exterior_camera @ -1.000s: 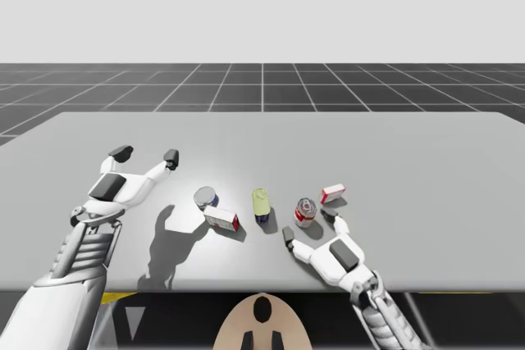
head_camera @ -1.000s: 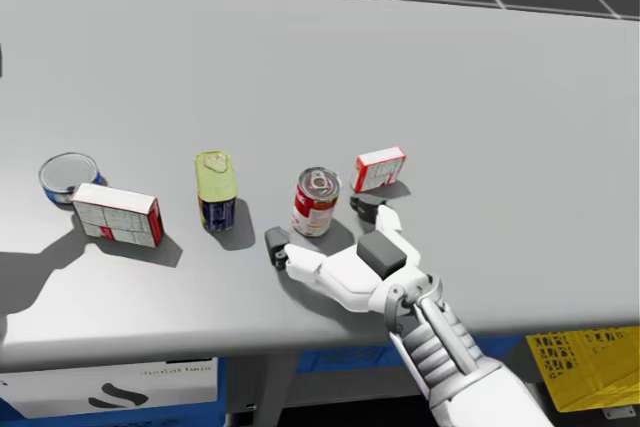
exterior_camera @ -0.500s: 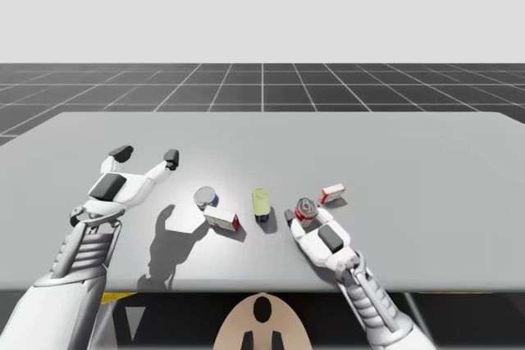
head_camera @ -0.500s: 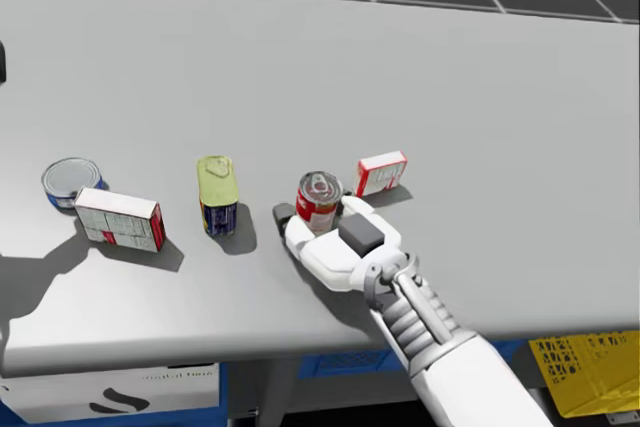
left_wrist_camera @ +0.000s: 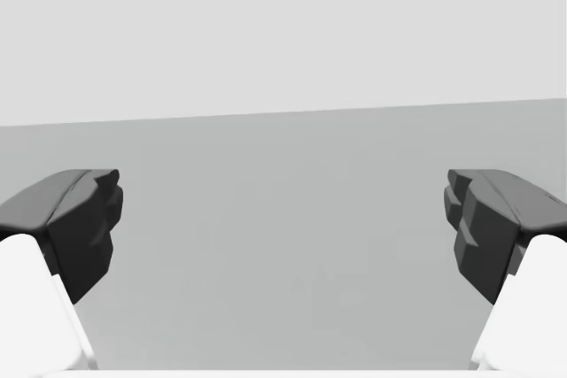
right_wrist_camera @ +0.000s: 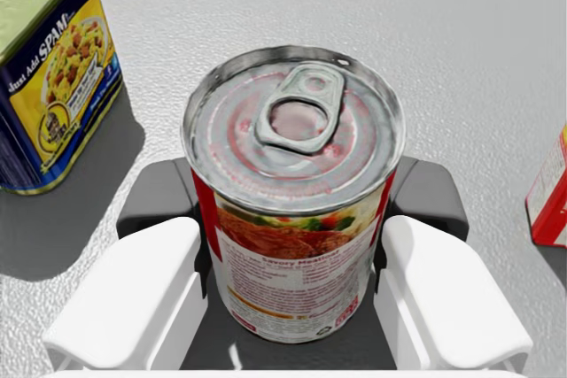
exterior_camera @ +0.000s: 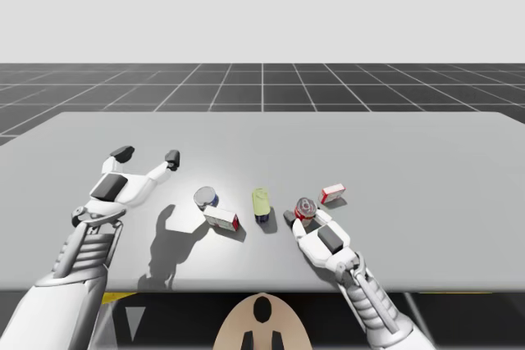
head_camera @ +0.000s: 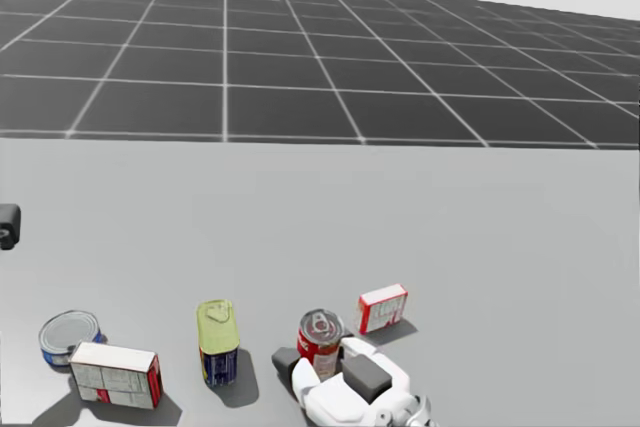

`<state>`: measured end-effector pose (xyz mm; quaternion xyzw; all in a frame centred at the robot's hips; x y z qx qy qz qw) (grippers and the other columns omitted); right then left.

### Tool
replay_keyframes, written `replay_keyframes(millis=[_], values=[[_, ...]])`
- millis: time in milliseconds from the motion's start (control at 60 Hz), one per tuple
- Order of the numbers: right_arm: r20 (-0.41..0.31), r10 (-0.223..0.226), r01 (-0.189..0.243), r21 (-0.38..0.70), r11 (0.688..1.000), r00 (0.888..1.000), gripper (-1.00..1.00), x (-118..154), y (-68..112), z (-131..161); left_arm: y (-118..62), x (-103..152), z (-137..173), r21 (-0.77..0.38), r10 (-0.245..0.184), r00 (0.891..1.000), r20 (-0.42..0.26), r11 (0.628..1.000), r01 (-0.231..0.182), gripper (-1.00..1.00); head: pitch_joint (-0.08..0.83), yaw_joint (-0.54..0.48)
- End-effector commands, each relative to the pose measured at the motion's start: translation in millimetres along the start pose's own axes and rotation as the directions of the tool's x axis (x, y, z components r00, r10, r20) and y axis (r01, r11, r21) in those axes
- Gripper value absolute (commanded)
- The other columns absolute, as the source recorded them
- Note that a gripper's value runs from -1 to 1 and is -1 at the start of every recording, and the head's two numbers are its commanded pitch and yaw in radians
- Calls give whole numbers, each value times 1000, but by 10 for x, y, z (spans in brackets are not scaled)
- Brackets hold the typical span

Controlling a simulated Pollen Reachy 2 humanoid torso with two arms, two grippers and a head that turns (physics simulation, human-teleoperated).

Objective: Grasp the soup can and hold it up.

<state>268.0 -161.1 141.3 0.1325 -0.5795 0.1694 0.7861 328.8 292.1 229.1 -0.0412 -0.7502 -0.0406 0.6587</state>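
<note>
In the high view my right claw [exterior_camera: 304, 215] sits around the soup can [exterior_camera: 305, 205] on the table [exterior_camera: 426, 170], while my left claw [exterior_camera: 147, 155] is spread wide, well apart from it. In the head view the soup can stands between a blue tin [head_camera: 217, 347] and a red box [head_camera: 382, 307], so a skewed lift could knock either. The right wrist view shows both pads [right_wrist_camera: 164, 201] clamped on its sides; I judge the smooth metal may slip or tilt if the squeeze is light.

— How many cans are on the table [head_camera: 450, 227]?
— Three: one red-and-white soup can [head_camera: 320, 342], one blue oblong can [head_camera: 217, 352], one low round blue can [head_camera: 68, 335].
— And boxes?
— Two, both red and white: a larger box [head_camera: 116, 375] and a small box [head_camera: 382, 308].
— Grippers?
— Two: my left gripper [exterior_camera: 147, 155] and my right gripper [right_wrist_camera: 292, 205]
</note>
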Motion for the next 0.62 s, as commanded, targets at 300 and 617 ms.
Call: replay_keyframes(millis=[300, 617], values=[[185, -46, 45, 7, 999, 982, 1000, 680, 38, 306, 17, 11, 1, 5, 1, 1000, 7, 1000, -1, -1000, 339, -200], [469, 14, -5, -21, 1000, 883, 1000, 1703, 8, 953, 22, 18, -1, 7, 1, 1000, 10, 1000, -1, -1000, 338, -204]])
